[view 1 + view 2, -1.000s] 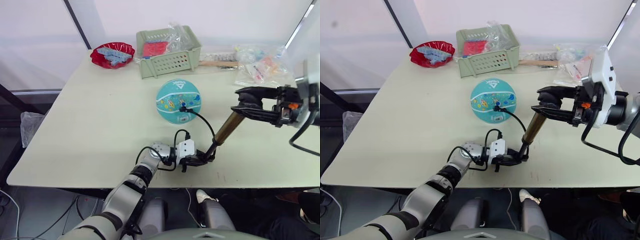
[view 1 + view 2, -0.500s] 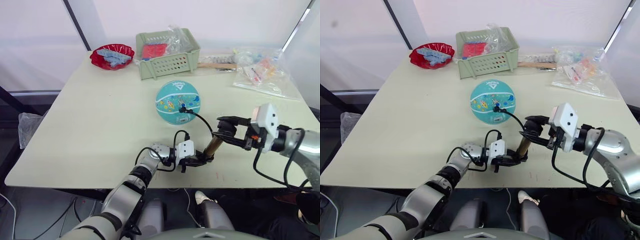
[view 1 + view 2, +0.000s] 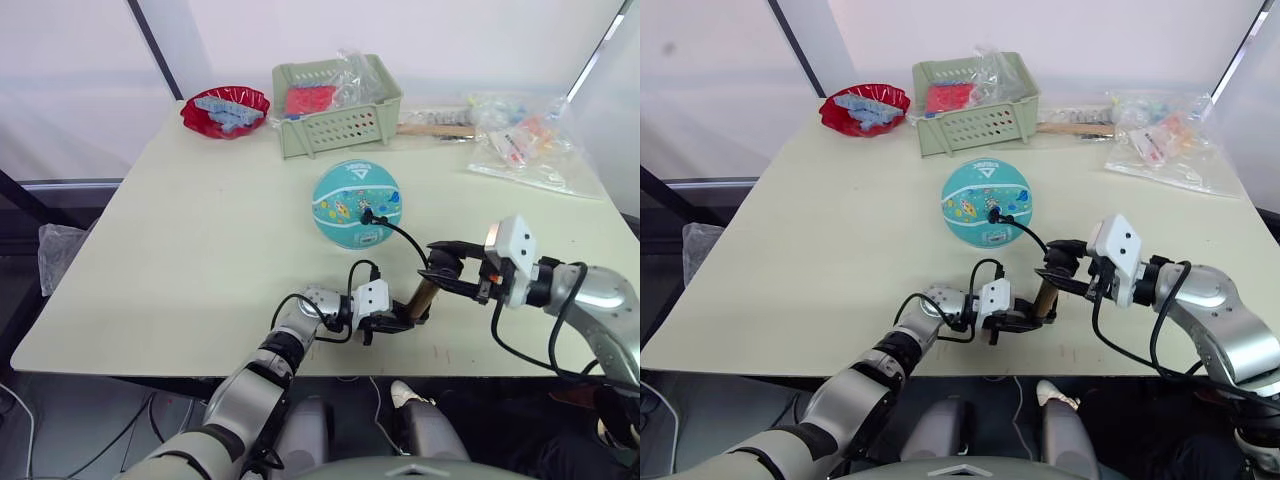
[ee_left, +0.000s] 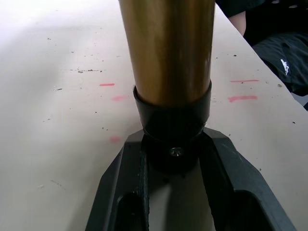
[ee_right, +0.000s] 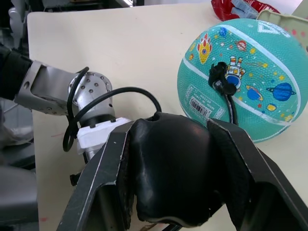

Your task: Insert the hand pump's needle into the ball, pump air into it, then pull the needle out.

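The teal ball with cartoon prints rests round on the middle of the table. The black needle fitting sits plugged into its front face, the pin itself hidden, and the thin hose curves from it down to the pump. The brass hand pump stands tilted near the table's front edge. My left gripper is shut on its lower black end cap. My right gripper is shut on the black T-handle, which is pressed low against the cylinder.
At the table's back stand a green basket with bagged items and a red bowl to its left. Clear plastic bags and a wooden stick lie at the back right. The table's front edge runs just below my left gripper.
My right gripper has pushed the T-handle from high at the right down onto the pump cylinder. The left gripper, ball and hose have stayed in place.
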You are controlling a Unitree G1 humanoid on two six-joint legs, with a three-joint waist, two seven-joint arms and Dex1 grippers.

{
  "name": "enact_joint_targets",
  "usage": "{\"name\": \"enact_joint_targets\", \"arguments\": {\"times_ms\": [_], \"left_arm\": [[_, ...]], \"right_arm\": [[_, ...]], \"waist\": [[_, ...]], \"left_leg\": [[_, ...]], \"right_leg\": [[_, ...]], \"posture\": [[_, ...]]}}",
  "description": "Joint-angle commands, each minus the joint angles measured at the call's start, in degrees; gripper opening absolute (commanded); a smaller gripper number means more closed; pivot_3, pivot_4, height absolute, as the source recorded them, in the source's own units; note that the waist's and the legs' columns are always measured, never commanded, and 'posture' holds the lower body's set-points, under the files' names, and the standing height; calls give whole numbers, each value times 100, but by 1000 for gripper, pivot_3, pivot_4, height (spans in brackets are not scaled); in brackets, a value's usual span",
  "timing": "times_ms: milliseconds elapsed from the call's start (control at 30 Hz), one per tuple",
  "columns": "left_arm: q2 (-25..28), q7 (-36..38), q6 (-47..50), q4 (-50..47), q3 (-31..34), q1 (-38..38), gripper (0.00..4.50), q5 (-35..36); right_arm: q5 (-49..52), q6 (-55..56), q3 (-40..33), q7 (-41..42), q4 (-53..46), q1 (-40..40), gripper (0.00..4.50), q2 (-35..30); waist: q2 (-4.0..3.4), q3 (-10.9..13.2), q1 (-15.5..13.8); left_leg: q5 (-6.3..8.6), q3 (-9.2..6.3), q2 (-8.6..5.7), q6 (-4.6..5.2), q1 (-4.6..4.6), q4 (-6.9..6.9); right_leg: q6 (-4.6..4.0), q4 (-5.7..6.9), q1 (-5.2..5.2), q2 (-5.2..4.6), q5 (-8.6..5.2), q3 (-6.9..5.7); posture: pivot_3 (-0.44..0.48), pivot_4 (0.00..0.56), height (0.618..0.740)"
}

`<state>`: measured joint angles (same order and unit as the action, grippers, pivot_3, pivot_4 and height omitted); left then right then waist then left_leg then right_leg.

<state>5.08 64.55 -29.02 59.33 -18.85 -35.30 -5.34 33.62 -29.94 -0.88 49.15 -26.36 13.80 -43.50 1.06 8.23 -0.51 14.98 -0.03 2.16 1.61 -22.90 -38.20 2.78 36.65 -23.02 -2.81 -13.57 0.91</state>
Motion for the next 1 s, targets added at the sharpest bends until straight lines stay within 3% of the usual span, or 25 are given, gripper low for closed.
{"name": "enact_joint_targets", "arguments": {"times_ms": [33,400,667,867,1000], "left_arm": [[134,-65,235,503,-211,265,1031,-359],[156,-46,233,494,-200,296,1031,-367],[154,-49,224,488,-198,291,1031,-367],[163,-56,232,492,-196,261,1031,-369],[163,-66,235,490,-199,256,1031,-371]], "right_arm": [[783,-351,-780,49,-263,632,1940,-230],[2049,-1405,-1723,146,69,1804,1940,-1122],[2412,-1696,-1827,83,4,2043,1940,-1432],[2019,-1532,-1532,160,-196,1390,1940,-1412],[1486,-1061,-1092,94,-310,584,1940,-1009]], "waist": [[4,6,-14],[-14,23,-19],[-14,23,-18],[-11,21,-20],[5,3,-16]], "left_leg": [[0,-1,-1,0,-2,0],[0,0,0,0,-8,-1],[0,1,3,0,-12,0],[0,0,3,0,-12,1],[0,-1,2,0,-7,1]], "right_leg": [[0,0,-2,0,0,0],[-1,1,-8,-3,1,1],[-1,0,-11,-7,1,1],[-2,0,-11,-8,0,0],[0,0,-7,-5,0,-1]], "posture": [[0,150,736],[0,150,736],[0,150,736],[0,150,736],[0,150,736]]}}
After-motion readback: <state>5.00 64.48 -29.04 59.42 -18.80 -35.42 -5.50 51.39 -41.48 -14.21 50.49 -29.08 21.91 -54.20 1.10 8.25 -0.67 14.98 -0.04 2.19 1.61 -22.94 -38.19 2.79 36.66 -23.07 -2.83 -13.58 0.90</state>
